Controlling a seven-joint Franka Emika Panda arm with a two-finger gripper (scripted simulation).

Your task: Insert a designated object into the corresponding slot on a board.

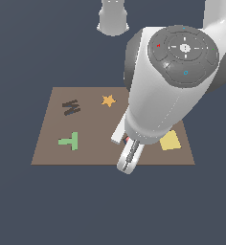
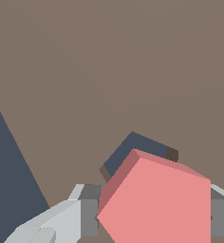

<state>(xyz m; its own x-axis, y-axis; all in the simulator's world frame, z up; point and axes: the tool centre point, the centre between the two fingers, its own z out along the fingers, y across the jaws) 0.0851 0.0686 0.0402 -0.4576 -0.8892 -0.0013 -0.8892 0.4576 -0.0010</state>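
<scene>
Fingers (image 2: 149, 216) grasp our thick pink-red pentagon block (image 2: 159, 201), poised just above the dark navy pentagon cutout (image 2: 133, 152) in the flat brown board (image 2: 109, 71). The cutout peeks out beyond the block, so we judge it slightly offset.

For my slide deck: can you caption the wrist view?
Gripper holds the thick pink-red pentagon block just over the dark navy pentagon slot in the flat brown board.
</scene>
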